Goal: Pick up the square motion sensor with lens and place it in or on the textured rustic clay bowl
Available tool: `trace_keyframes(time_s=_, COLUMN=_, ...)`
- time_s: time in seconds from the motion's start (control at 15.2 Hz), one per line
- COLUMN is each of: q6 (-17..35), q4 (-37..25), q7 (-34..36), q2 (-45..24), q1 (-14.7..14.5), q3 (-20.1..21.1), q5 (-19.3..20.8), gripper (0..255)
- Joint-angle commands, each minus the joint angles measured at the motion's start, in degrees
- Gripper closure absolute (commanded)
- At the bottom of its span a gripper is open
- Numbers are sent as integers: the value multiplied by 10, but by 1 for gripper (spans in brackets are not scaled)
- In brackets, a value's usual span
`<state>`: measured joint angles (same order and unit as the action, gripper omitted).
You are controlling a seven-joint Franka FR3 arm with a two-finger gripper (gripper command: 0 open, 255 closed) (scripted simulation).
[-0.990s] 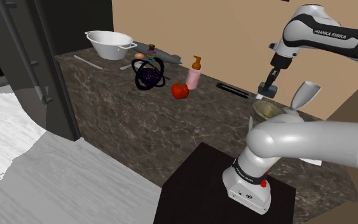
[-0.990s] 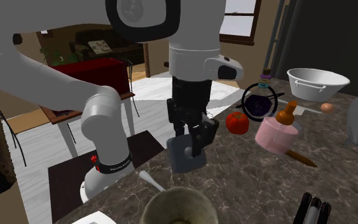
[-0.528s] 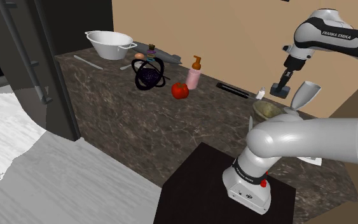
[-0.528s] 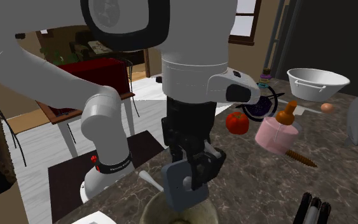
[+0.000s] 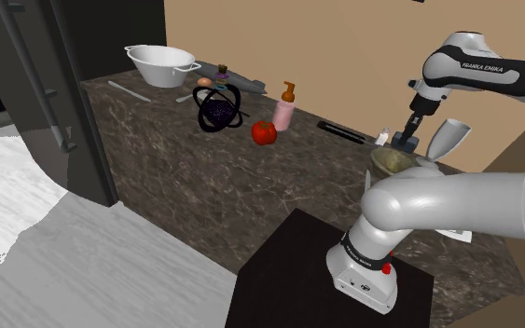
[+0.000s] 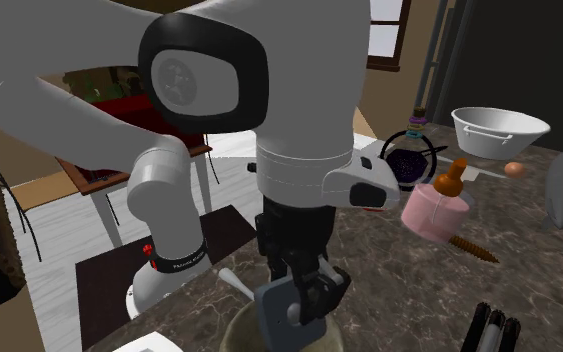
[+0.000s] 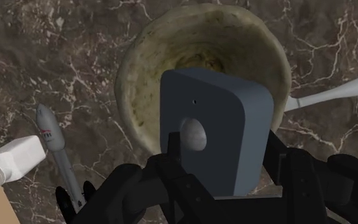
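**Sensor now hangs over the bowl**

Shoulder view: A second ago my gripper (image 5: 404, 140) was off to one side of the bowl (image 5: 391, 161), nearer the middle of the counter (image 5: 186, 168). Now it has come across and down, and it sits right over the bowl, at the counter's end by the stand. A tall glass (image 5: 444, 138) stands just beside the gripper, so I must not swing that way. The red fruit (image 5: 264, 132) and the pink bottle (image 5: 283, 112) are well apart from it. The white strainer (image 5: 162, 65) is off at the far corner.

Second exterior view: The grey square sensor (image 6: 277, 312) was over bare counter before. Now its low edge dips to the bowl's rim (image 6: 231, 325).

Wrist view: The two black fingers squeeze the sensor (image 7: 215, 133) tight; it is not let go. The bowl's open mouth (image 7: 139, 70) is right behind it. A toy rocket (image 7: 53, 137) and a white spoon (image 7: 333, 95) lie on the counter near the bowl, outside it. Nothing blocks the way down. I think only the letting go is left.
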<state>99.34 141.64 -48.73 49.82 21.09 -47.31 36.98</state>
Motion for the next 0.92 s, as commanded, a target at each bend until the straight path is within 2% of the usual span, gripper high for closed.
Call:
trace_keyframes(time_s=0.0, q6=14, q4=11, q7=2, q2=-2, q1=0, q3=-9, q5=7, gripper=255)
trace_keyframes(time_s=0.26, q6=42, q4=33, q7=6, q2=-7, q1=1, q3=-28, q5=21, gripper=255)
trace_keyframes(time_s=0.73, q6=42, q4=33, q7=6, q2=-7, q1=1, q3=-28, q5=21, gripper=255)
trace_keyframes(time_s=0.79, q6=42, q4=33, q7=6, q2=-7, q1=1, q3=-28, q5=21, gripper=0)
trace_keyframes(time_s=0.86, q6=42, q4=33, q7=6, q2=-7, q1=1, q3=-28, q5=21, gripper=0)
